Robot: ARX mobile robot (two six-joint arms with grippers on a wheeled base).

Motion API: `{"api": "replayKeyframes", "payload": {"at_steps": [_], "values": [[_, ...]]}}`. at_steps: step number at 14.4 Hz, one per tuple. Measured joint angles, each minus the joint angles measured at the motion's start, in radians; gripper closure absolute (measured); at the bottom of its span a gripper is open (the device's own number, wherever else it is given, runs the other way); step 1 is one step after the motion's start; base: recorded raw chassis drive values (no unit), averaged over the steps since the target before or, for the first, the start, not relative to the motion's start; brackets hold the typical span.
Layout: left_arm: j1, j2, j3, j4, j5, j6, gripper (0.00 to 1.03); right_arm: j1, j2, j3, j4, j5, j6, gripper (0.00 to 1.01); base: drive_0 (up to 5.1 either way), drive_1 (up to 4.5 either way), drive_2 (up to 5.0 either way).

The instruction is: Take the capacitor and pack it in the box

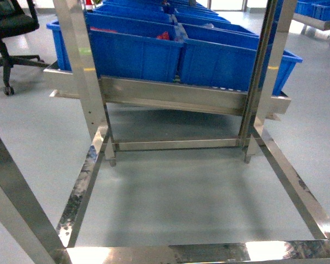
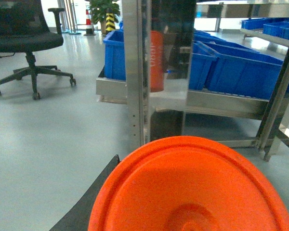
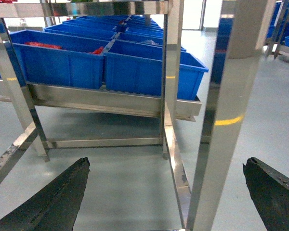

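A round orange capacitor (image 2: 192,187) with raised concentric rings fills the bottom of the left wrist view, hanging above the floor. My left gripper (image 2: 190,202) is shut on it. Only its left finger (image 2: 89,204) shows, running under the capacitor's edge, and the other finger is hidden. In the right wrist view my right gripper (image 3: 166,162) is open, its dark fingers (image 3: 58,197) wide apart with only floor and a steel post between them. The box is out of view. Neither gripper shows in the head view.
A steel rack (image 1: 170,96) carries large blue bins (image 1: 135,52) straight ahead. Its posts (image 3: 221,125) and floor rails (image 1: 80,192) stand close in front. A black office chair (image 2: 26,41) is at the left on the grey floor.
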State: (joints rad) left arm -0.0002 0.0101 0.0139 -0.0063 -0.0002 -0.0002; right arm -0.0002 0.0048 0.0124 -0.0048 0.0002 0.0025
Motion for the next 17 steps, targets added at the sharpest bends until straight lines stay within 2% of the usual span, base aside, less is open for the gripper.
{"api": "replayKeyframes", "payload": {"at_steps": [17], "values": [[0.0, 0.0, 0.0, 0.0, 0.0, 0.0, 0.59, 0.0, 0.0, 0.0, 0.001, 0.0, 0.0, 0.03, -5.0, 2.5, 2.5]]}}
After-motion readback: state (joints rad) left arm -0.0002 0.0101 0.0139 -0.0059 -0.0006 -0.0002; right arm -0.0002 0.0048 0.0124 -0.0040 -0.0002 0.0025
